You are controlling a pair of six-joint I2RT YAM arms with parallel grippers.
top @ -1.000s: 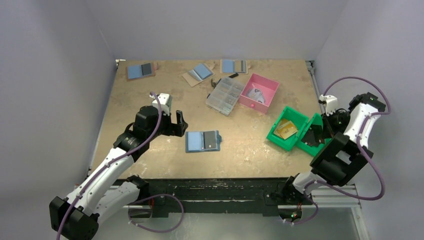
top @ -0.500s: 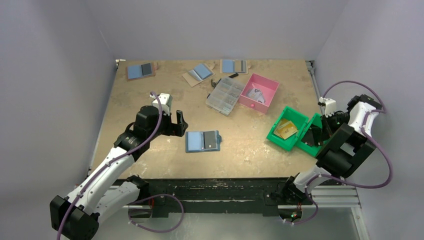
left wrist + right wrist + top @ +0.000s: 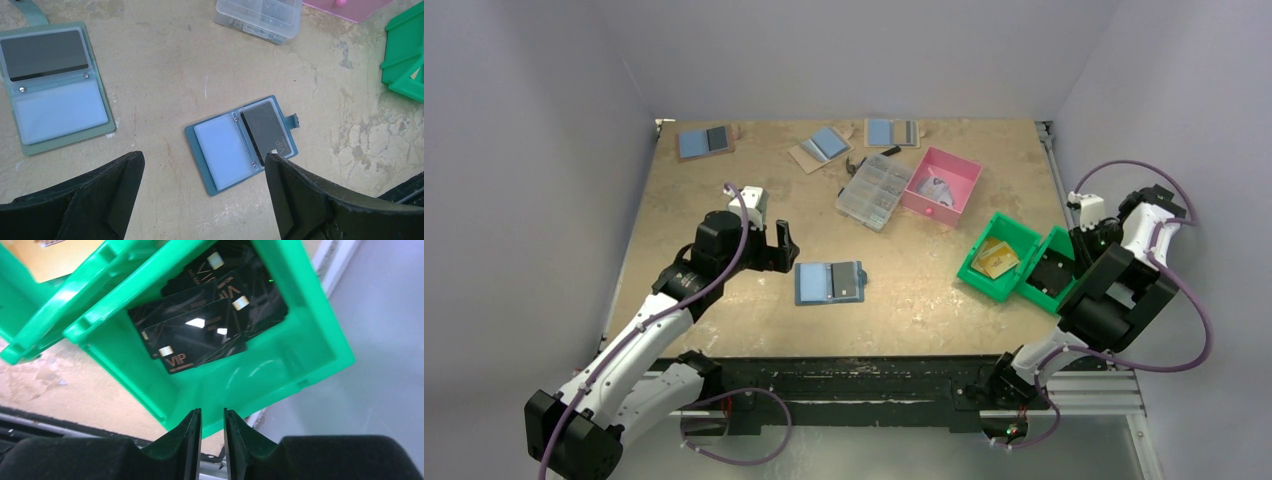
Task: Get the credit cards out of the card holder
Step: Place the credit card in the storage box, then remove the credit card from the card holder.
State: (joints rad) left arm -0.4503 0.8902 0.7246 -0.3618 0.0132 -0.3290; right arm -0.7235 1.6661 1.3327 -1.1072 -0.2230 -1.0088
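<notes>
The card holder lies open on the table, one blue half and one grey half, with a dark teal edge. In the left wrist view the card holder has a dark credit card marked VIP in its right half. My left gripper hovers just left of it, jaws wide open and empty. My right gripper is at the green bin, its jaws a narrow gap apart with nothing between them. Several black credit cards lie in the bin.
The green bin has two compartments, with a gold card in the left one. A clear organiser box and a pink box stand behind. Other holders lie along the back; one shows in the left wrist view.
My right arm has moved a little lower and to the side, still at the green bin with the black cards. The left arm and the card holder have not moved.
</notes>
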